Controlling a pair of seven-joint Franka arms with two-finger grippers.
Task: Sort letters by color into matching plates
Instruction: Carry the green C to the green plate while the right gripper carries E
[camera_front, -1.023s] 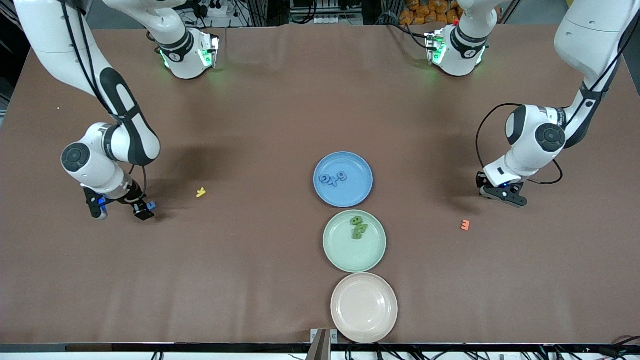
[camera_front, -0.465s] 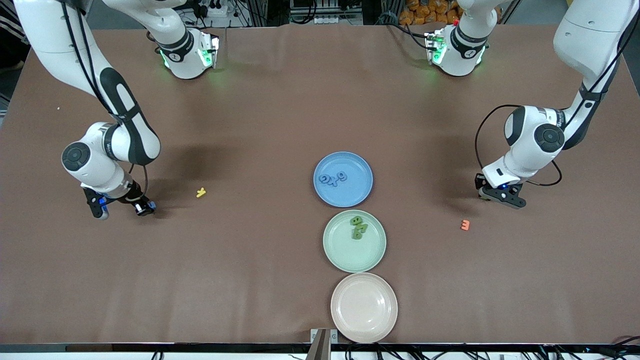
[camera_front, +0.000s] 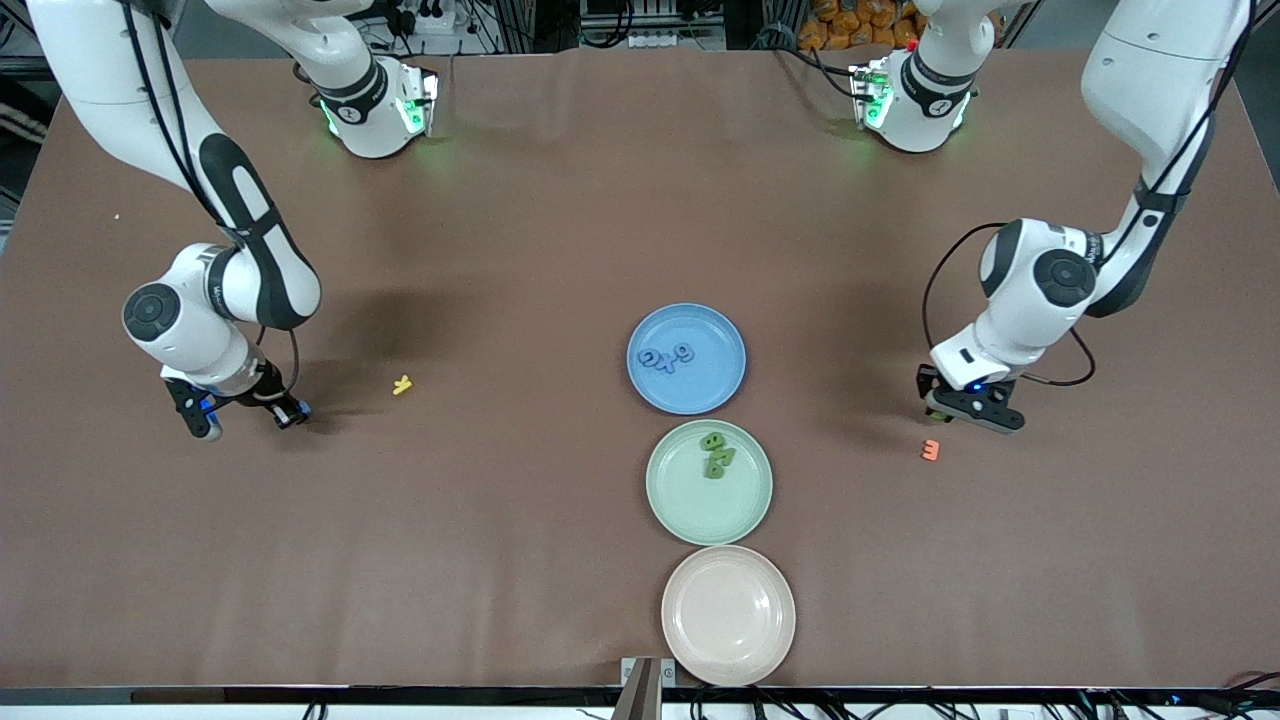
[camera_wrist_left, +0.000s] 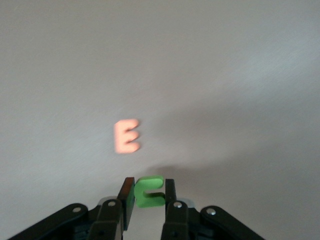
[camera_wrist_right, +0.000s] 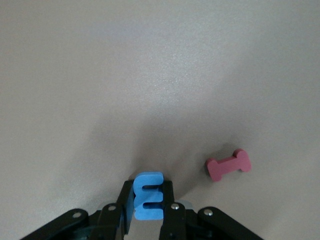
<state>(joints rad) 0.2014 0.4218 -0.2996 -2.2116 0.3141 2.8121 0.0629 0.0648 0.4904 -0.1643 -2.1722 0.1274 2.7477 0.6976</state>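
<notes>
In the right wrist view my right gripper (camera_wrist_right: 148, 197) is shut on a blue letter E (camera_wrist_right: 148, 196), low at the table. In the front view that gripper (camera_front: 292, 411) sits toward the right arm's end. My left gripper (camera_wrist_left: 149, 192) is shut on a green letter C (camera_wrist_left: 149, 191), and it (camera_front: 940, 408) hangs just above the table toward the left arm's end. The blue plate (camera_front: 700, 392) holds blue letters (camera_front: 666, 357). The mint green plate (camera_front: 700, 512), nearer the camera, holds green letters (camera_front: 716, 454).
An orange letter (camera_front: 930, 450) (camera_wrist_left: 126, 136) lies on the table close to the left gripper. A yellow letter (camera_front: 402, 384) lies between the right gripper and the plates. A red letter (camera_wrist_right: 228, 164) lies beside the right gripper. A pinkish-beige plate (camera_front: 728, 615) is nearest the camera.
My right gripper has closed on the blue letter. My left arm has shifted toward the plates, carrying the green letter.
</notes>
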